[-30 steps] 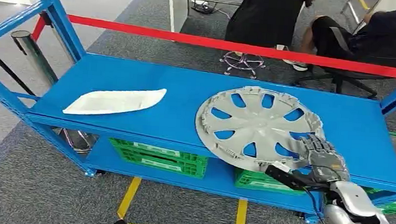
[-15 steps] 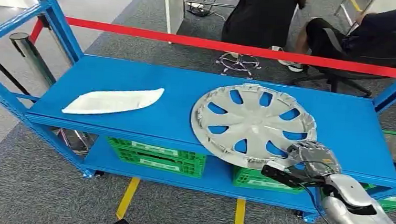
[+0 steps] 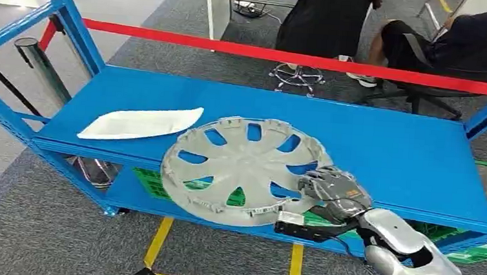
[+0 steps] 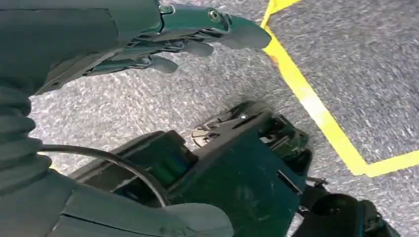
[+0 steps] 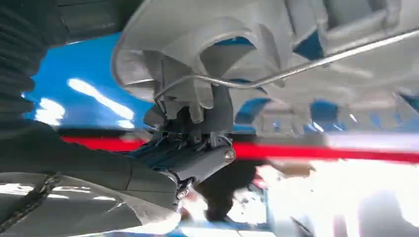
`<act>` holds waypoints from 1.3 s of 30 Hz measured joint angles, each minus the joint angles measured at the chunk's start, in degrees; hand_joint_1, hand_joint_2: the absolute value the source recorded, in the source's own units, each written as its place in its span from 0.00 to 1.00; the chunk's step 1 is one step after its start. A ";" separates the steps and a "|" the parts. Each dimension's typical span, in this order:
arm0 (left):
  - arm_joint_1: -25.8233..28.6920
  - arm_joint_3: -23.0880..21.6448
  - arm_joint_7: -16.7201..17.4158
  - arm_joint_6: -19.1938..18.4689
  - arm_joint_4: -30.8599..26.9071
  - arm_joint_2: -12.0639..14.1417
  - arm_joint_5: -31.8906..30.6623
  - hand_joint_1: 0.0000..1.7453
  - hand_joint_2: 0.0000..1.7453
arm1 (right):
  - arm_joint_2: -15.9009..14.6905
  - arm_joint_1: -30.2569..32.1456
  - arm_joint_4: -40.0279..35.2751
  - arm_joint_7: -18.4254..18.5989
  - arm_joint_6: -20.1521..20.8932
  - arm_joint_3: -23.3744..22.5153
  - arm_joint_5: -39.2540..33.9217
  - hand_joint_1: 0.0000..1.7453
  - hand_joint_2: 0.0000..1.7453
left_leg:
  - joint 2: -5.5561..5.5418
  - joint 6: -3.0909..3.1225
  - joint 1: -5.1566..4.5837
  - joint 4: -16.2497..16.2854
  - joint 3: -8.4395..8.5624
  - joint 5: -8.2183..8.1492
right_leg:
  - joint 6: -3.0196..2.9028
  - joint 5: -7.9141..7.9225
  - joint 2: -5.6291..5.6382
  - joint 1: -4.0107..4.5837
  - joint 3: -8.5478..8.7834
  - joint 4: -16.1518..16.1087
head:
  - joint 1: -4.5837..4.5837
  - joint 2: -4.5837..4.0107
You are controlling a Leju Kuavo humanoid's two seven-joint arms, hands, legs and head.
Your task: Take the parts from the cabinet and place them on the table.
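Here the right hand point(image 3: 333, 190) grips the hubcap point(image 3: 242, 170) rim, its fingers partly hidden.

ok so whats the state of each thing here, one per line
round grey plastic hubcap: held at its rim, lifted, overhanging the shelf's front edge
right hand: fingers gripping the hubcap rim
left hand: holding nothing, above the carpet
flat white curved part: lying on the blue metal shelf, untouched

The right robot hand point(image 3: 333, 190) has dragged the hubcap point(image 3: 242, 170) leftward, partly past the blue shelf's point(image 3: 395, 148) front edge.
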 joint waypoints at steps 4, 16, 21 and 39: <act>0.18 0.17 0.35 0.20 0.00 0.24 -0.07 0.00 1.00 | -0.83 0.45 -6.00 1.16 -1.61 2.79 1.61 1.00 1.00 | 0.00 0.00 -0.01 0.00 -0.18 0.00 | 0.00 0.00 0.01 -0.01 -0.17 0.00 | 0.07 0.00; 0.77 1.44 -1.53 0.92 0.00 0.26 1.18 0.00 1.00 | -2.21 15.95 -20.95 5.64 -29.15 1.25 19.73 1.00 1.00 | -0.38 0.00 -0.03 0.00 -0.43 -0.09 | 0.00 -0.22 -0.31 -0.03 -0.31 -0.02 | 0.02 0.00; 1.02 2.38 -4.59 1.00 0.00 0.22 1.68 0.00 1.00 | 1.58 24.82 -27.28 -5.84 -36.59 -3.12 13.44 1.00 1.00 | -0.47 0.35 -0.30 0.32 -0.49 -0.29 | 0.18 -0.17 -0.53 -0.22 -0.27 -0.22 | 0.09 0.00; 2.09 5.35 -8.72 1.97 0.02 -0.04 3.34 0.00 1.00 | 16.57 38.20 -36.14 -31.61 -36.61 -15.96 -18.58 1.00 1.00 | 0.79 -1.43 0.34 -0.10 -2.12 2.79 | 0.63 -3.03 -1.30 -1.14 2.06 0.94 | 0.26 0.00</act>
